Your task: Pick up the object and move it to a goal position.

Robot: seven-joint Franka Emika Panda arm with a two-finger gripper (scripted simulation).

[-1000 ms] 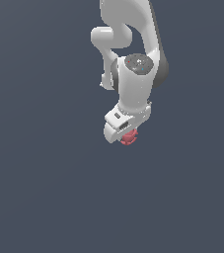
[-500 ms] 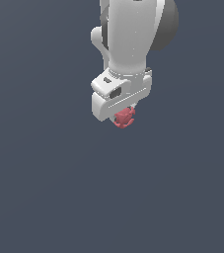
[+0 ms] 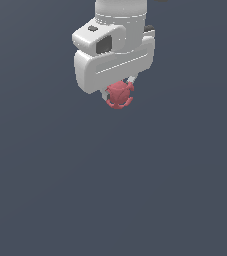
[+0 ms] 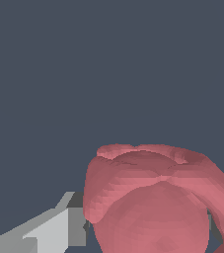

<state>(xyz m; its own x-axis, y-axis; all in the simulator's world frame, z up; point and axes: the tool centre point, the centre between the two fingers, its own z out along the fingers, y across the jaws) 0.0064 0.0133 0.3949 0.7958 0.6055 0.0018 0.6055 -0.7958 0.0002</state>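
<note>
The carrying step is judged to be in hand: the red lumpy object [image 3: 119, 95] is seen hanging directly under the white gripper [image 3: 121, 92], clear of the flat grey ground [image 3: 45, 200], with nothing shown beneath it as support. The gripper is taken to be clamped on the object, since a pale finger [image 4: 59, 225] is seen pressed against one flank of the red body [image 4: 153, 202] in the wrist view, and a dark sliver that may be the opposite finger is only glimpsed on the other flank; the fingers themselves are largely hidden by the hand's housing in the exterior view. Relative to the gripper, the object is placed just below the housing and a little toward the exterior view's right of the housing's middle, touching it or nearly so. No goal marker can be made out in either picture, so how near the goal lies cannot be told. The next move is judged to call for a steady transfer with the grip kept firm, as the knobby, rounded surface gives the flat pads little to bear on and a slip or twist could be provoked by a jerk. As to pose, the object is roughly round, so no strong long axis is shown; a slightly broader span appears to run across the gripper, with the knobby bumps ringed about the lower edge and the domed bulk turned toward the wrist camera.
</note>
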